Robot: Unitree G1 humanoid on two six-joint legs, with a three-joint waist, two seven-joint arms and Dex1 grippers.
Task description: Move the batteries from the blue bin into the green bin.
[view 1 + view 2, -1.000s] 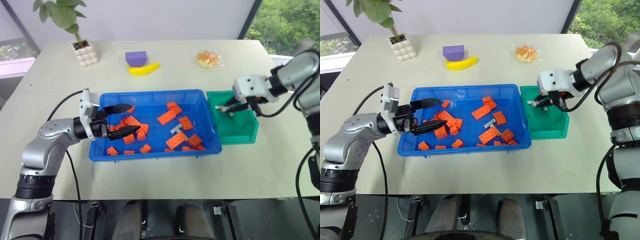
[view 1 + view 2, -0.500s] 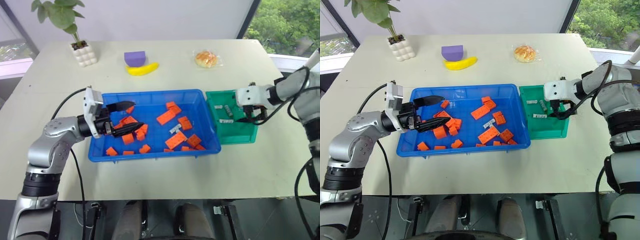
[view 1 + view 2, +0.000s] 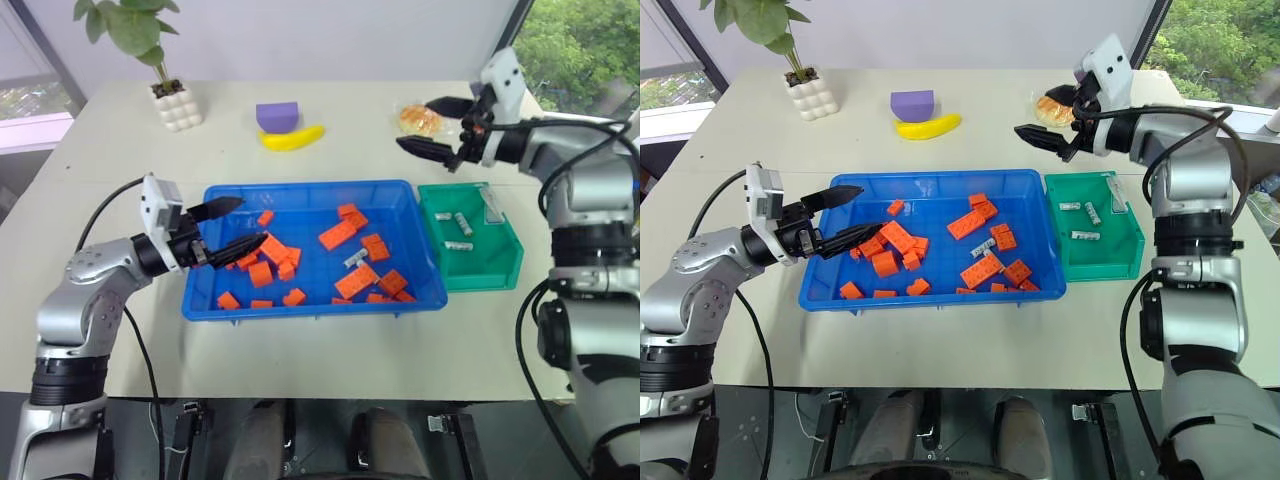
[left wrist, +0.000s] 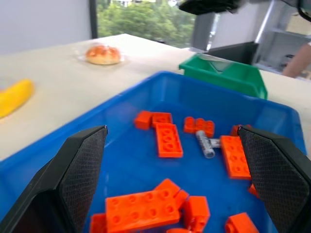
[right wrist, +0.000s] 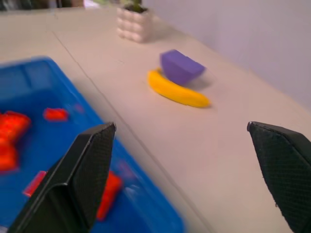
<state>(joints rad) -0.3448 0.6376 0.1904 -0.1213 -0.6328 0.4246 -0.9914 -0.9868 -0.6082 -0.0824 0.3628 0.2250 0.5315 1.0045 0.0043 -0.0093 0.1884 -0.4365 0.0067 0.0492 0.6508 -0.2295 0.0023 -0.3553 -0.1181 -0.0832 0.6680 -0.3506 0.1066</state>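
Right hand (image 3: pixel 432 125) is up in the air over the desk (image 3: pixel 330 345), past the far side of the green bin (image 3: pixel 500 272), fingers spread wide with nothing in them. Three batteries (image 3: pixel 458 223) are lying in the green bin already. Two more grey batteries sit in the blue bin (image 3: pixel 310 307) among the orange blocks (image 3: pixel 336 235). Left hand (image 3: pixel 229 227) hangs over the blue bin's left end, spread too and empty.

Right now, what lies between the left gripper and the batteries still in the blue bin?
In the left eye view, orange blocks lie on the blue bin floor between the open left gripper and the batteries. The left wrist view shows the same.
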